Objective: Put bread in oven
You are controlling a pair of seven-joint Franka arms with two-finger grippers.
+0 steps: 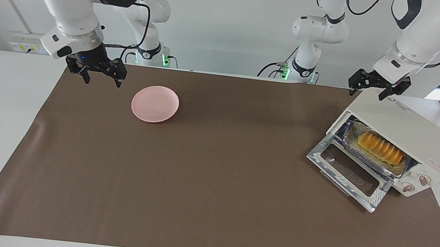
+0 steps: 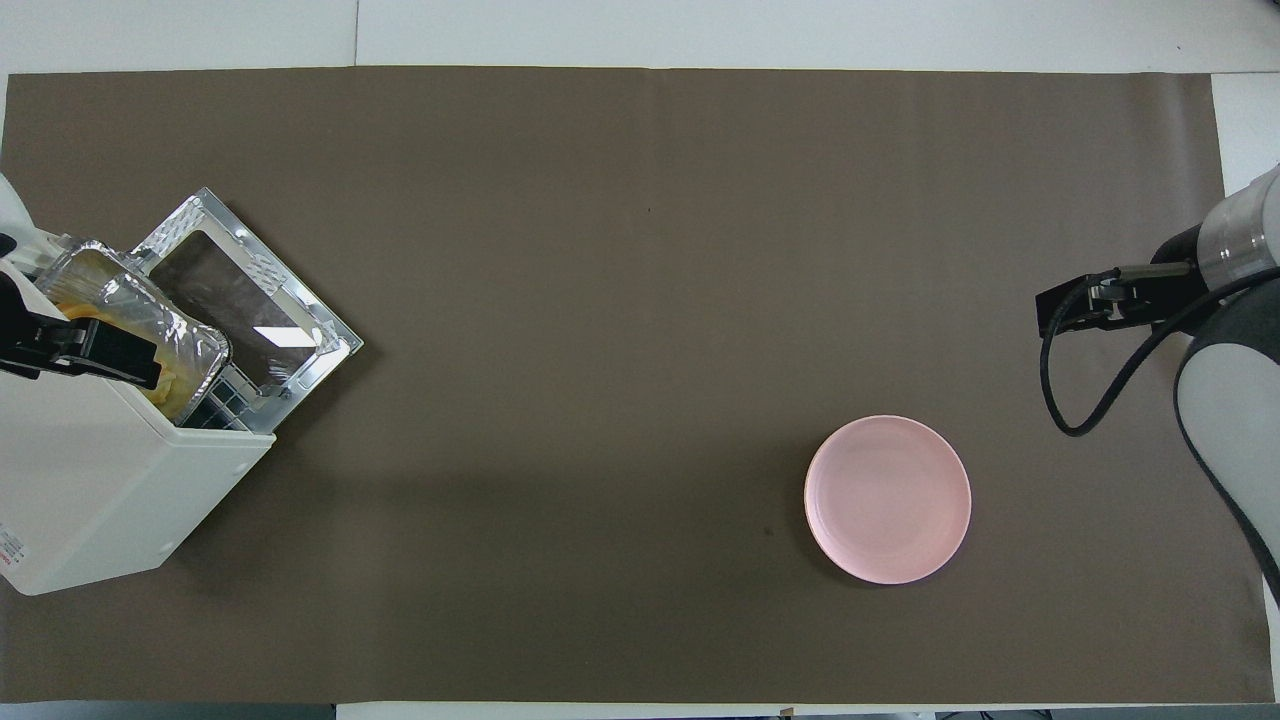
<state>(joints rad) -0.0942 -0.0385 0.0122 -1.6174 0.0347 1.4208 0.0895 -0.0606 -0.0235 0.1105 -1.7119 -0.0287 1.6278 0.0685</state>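
Observation:
The cream-white oven [image 1: 404,128] stands at the left arm's end of the table with its glass door [image 1: 349,171] dropped open. The yellow-orange ridged bread [image 1: 378,152] lies in a silver foil tray [image 1: 356,149] on the rack inside the oven. My left gripper [image 1: 367,92] hangs open and empty over the oven's top front edge. In the overhead view the left gripper [image 2: 90,350] covers most of the bread. My right gripper [image 1: 101,79] is open and empty above the mat beside the pink plate [image 1: 155,103], at the right arm's end.
A brown mat [image 1: 212,189] covers the table. In the overhead view the oven [image 2: 90,480] stands at the mat's edge with its door [image 2: 250,300] lying on the mat, and the pink plate [image 2: 887,498] is near the right gripper [image 2: 1075,305].

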